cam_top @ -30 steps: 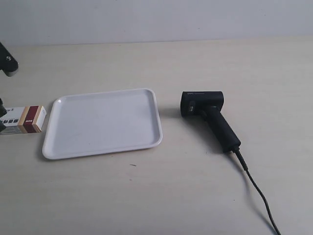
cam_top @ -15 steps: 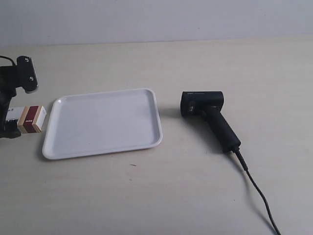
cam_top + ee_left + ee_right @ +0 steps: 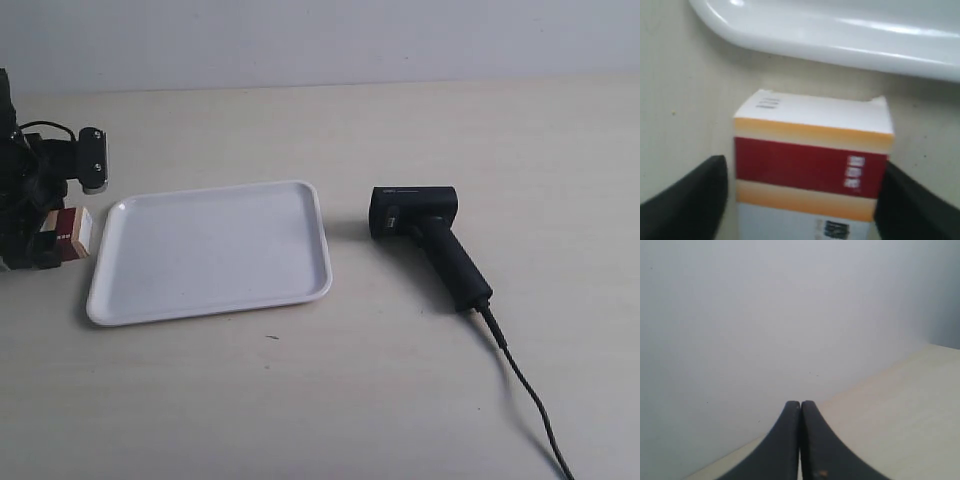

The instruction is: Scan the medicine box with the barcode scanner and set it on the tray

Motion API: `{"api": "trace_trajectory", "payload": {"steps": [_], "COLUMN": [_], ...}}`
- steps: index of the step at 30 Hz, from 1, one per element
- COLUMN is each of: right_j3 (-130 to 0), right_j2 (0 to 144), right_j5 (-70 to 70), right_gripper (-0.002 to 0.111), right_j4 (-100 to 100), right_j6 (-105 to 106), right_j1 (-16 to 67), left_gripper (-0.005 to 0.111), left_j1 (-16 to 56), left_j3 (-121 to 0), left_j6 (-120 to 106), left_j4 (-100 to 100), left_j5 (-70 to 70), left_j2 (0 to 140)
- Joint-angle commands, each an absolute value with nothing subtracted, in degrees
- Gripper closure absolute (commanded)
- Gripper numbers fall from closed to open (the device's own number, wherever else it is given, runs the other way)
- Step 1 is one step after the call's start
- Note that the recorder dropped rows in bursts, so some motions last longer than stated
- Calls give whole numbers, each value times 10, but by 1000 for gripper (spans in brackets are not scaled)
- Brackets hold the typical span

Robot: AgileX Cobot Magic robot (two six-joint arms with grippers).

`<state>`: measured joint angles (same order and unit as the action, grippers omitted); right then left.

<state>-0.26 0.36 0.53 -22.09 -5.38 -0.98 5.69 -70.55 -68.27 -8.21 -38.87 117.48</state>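
The medicine box (image 3: 810, 160), white with a dark red and tan band, lies flat on the table just beside the white tray's rim (image 3: 840, 35). My left gripper (image 3: 802, 170) is open and straddles the box. One finger (image 3: 695, 200) stands a little apart from it and the other (image 3: 910, 205) is right against its side. In the exterior view the arm at the view's left (image 3: 35, 190) covers most of the box (image 3: 70, 230). The black barcode scanner (image 3: 430, 245) lies on its side beyond the tray's (image 3: 210, 250) other side. My right gripper (image 3: 800, 405) is shut on nothing and faces a pale wall.
The scanner's thin cable (image 3: 525, 385) trails toward the exterior view's lower right edge. A pale wall stands behind the beige table. The right arm does not show in the exterior view.
The arm at the exterior view's left has come further in and now covers most of the medicine box. The box has shifted slightly toward the back, but the tray and scanner have not moved.
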Motion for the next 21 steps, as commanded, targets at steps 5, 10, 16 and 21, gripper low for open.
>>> {"api": "trace_trajectory", "payload": {"steps": [5,10,16,21], "right_j3": [0,0,-5,-11], "right_j2": [0,0,0,74], "right_j5": [6,21,69,68], "right_gripper": [108,108,108,108], "right_j4": [-221,-223,-225,-301], "right_j6": [-50,-49,-9,71], "right_j1": [-13,-13,-13,-13], "left_gripper": [106,107,107,107], "left_j1": [57,57,58,75], "left_j3": [-713,-727,-792,-828], "left_j6": [-654,-542,-391,-331], "left_j4": [-75,-65,60,262], "left_j5": [-387,-417,-526,-561], "left_j2": [1162,1104,1060,1065]}}
